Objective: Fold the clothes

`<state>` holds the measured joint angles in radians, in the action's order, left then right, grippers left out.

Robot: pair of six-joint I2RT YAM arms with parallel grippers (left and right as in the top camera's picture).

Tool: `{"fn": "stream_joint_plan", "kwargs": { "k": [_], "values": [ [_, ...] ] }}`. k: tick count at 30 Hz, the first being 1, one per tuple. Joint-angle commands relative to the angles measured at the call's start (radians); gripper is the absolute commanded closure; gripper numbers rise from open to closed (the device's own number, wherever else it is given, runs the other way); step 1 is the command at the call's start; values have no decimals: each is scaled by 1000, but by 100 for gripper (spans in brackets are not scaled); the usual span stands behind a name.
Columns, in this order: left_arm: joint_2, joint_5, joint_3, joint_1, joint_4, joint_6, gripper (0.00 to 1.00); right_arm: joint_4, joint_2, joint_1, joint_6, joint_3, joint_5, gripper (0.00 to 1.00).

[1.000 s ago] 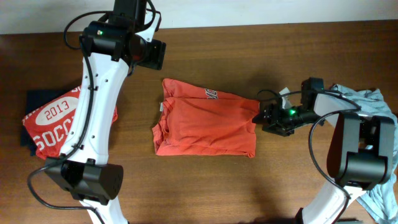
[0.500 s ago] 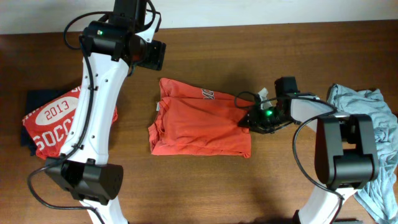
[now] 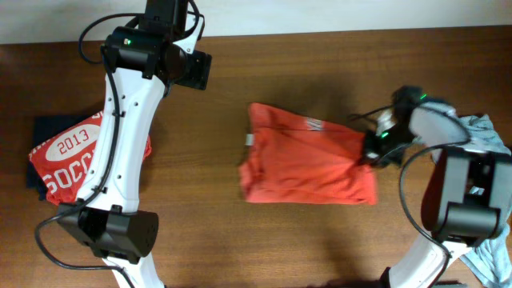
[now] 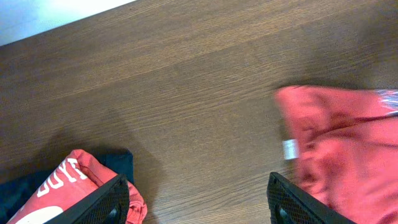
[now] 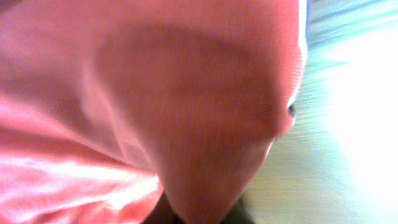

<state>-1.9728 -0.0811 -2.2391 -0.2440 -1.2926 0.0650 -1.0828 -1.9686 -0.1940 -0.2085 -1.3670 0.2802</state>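
Dark wooden surface (image 3: 320,248), pale wall strip along the far edge. On it, right of centre: orange shirt (image 3: 308,164), already folded into a rough rectangle, a bit of print showing at the top edge. Lay nearer the middle a second ago, now dragged toward the right side, shape mostly kept, right edge bunched. Pinched there by the right hand (image 3: 374,146), closed on the cloth as far as can be judged. Right wrist view filled with orange fabric, fingers hidden. Probably a move to straighten the orange shirt and fold it further before the next garment, perhaps the crumpled grey-blue shirt (image 3: 480,128) just beyond. Left hand (image 4: 198,199) wide open, holding nothing, hovering over bare wood between the orange shirt and the red SOCCER shirt (image 3: 60,164), which lies folded on a navy shirt (image 3: 42,128) at far left. One risk worth noting: dragging by a single edge could loosen the fold.
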Motion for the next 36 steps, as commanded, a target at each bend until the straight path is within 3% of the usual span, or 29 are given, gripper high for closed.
{"fn": "stream_joint_plan", "kwargs": {
  "k": [1, 11, 17, 26, 27, 29, 30, 36],
  "values": [
    [36, -14, -29, 3, 5, 19, 29, -91, 72, -24, 66, -215, -249, 95],
    [36, -14, -29, 3, 6, 19, 28, -261, 72, 66, 127, -470, -304, 93],
    [36, -14, -29, 3, 9, 19, 28, -294, 63, 247, 121, -476, -304, 92],
    [36, -14, -29, 3, 1, 19, 28, -238, -45, 533, -45, -473, -391, 88],
    [36, -14, -29, 3, -2, 19, 28, -235, -74, 554, -50, -473, -401, 59],
    [36, -14, -29, 3, -5, 19, 28, -233, -111, 575, -64, -473, -432, 25],
    [36, -14, -29, 3, -7, 19, 28, -230, -130, 582, -64, -473, -451, 21],
    [36, -14, -29, 3, -18, 19, 28, -256, -118, 586, -60, -473, -465, 19]
  ]
}}
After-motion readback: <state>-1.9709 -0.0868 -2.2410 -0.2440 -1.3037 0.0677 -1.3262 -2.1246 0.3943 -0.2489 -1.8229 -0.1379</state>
